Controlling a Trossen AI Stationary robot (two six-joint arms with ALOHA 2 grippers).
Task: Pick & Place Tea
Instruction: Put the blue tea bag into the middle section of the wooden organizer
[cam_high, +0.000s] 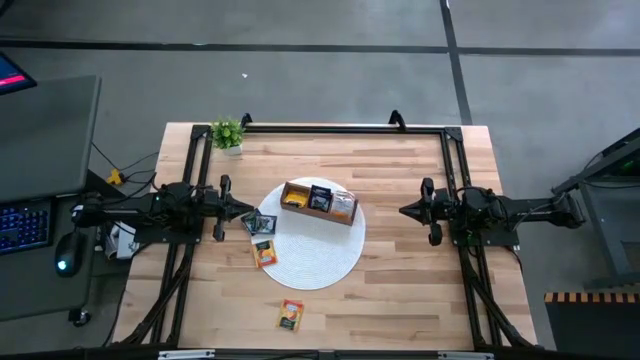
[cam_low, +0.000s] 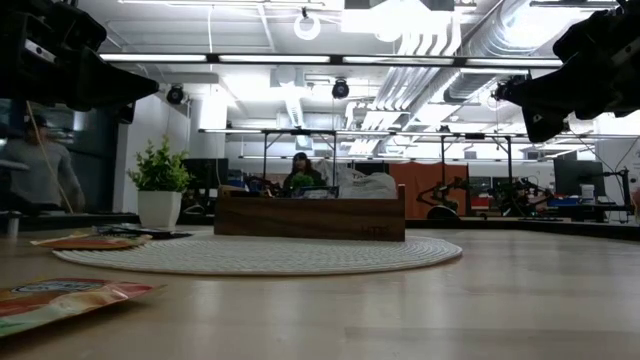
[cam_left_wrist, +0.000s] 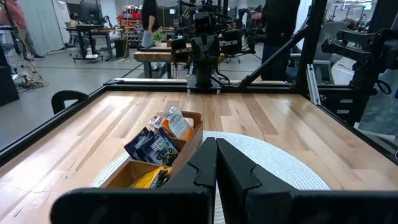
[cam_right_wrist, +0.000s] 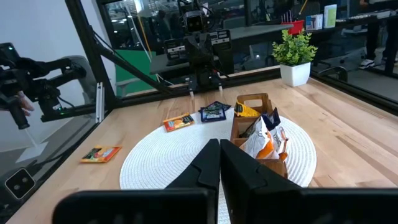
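Tea sachets (cam_right_wrist: 264, 134) fill the box (cam_right_wrist: 255, 163) in wrist views; both pincers pressed together, empty.

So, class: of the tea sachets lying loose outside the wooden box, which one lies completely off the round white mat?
The orange-yellow sachet on the bare wood near the table's front edge. The other loose sachets lie on or at the white mat's left edge.

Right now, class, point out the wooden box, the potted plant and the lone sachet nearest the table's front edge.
wooden box (cam_high: 296, 188): high view, its rim.
potted plant (cam_high: 227, 131): high view, its leaves.
lone sachet (cam_high: 290, 316): high view, its middle.
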